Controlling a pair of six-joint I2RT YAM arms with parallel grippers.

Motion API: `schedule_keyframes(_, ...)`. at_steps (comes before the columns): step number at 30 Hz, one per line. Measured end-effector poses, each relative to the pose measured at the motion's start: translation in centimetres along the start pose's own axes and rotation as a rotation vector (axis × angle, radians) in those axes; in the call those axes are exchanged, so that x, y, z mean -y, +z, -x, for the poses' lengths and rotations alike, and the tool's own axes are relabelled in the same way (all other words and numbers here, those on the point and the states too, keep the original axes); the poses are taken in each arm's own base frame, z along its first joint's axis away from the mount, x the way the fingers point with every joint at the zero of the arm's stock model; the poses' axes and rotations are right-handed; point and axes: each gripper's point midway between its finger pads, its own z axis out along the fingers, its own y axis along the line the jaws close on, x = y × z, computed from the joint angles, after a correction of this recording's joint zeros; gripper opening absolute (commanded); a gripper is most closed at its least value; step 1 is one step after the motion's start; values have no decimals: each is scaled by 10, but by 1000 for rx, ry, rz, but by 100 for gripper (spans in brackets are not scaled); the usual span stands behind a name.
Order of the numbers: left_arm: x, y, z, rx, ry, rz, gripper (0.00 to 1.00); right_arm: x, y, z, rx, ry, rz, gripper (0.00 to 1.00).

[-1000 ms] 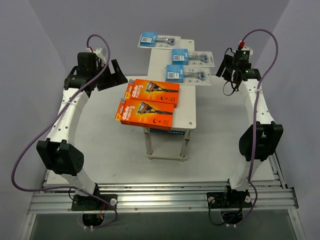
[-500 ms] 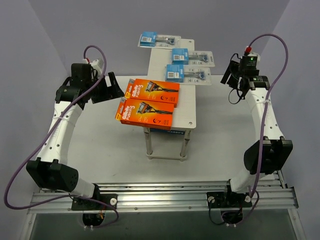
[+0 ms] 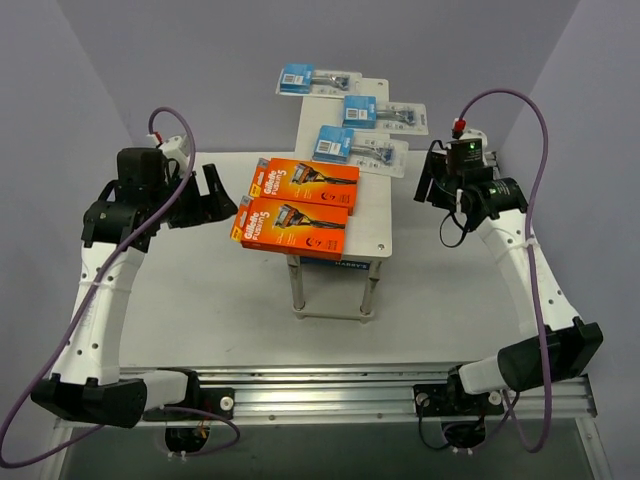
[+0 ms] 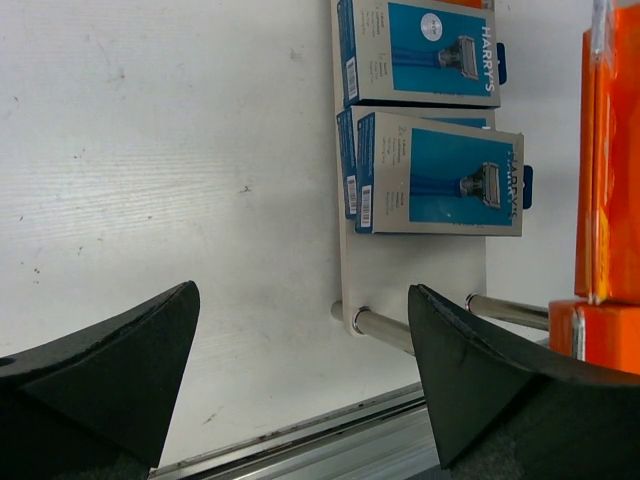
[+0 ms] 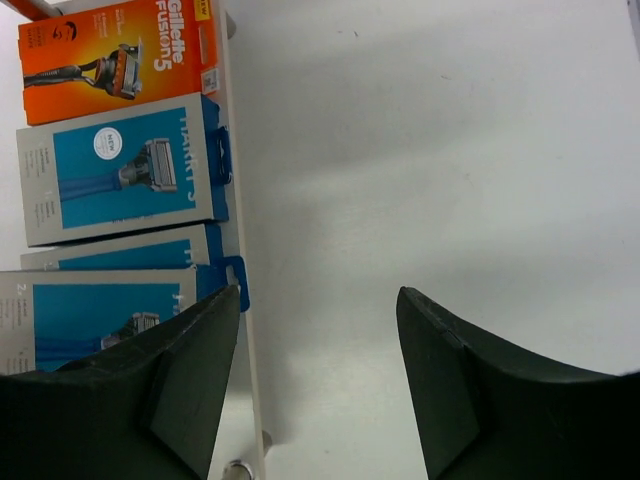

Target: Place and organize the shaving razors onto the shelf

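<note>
Pale lilac walls point(image 3: 300, 30) close in a white desk point(image 3: 200, 300), with the shelf point(image 3: 375, 215) standing at its middle. Two orange razor boxes point(image 3: 290, 227) lie side by side on the near half of the shelf top and overhang its left edge. Three blister packs point(image 3: 360, 150) sit toward the far end, the farthest jutting past the far-left corner. Blue-and-white boxes point(image 4: 440, 175) lie flat on the lower tier. The left end effector point(image 3: 215, 190) hangs just left of the orange boxes, jaws spread wide and holding nothing. The right end effector point(image 3: 428, 180) hovers off the shelf's right edge, jaws parted, also holding nothing.
</note>
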Motion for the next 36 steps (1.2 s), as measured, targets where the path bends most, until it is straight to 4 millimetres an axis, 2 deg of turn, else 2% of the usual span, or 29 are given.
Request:
schedule_keyframes(6, 3, -15, -12, -11, 7, -7, 94, 4, -26, 0, 24, 15, 0, 59)
schedule_keyframes(11, 20, -23, -22, -25, 35, -53, 94, -6, -39, -10, 13, 4, 26, 59)
schedule_keyframes(17, 41, -25, -32, -53, 60, -107, 94, -18, -45, -23, -15, -11, 51, 59)
schedule_keyframes(31, 57, -25, -46, -86, 30, -145, 94, -28, -73, -41, -38, -19, 95, 59)
schedule_keyframes(36, 65, -25, -53, -104, 30, -155, 94, -31, -77, -52, -59, -38, 105, 59)
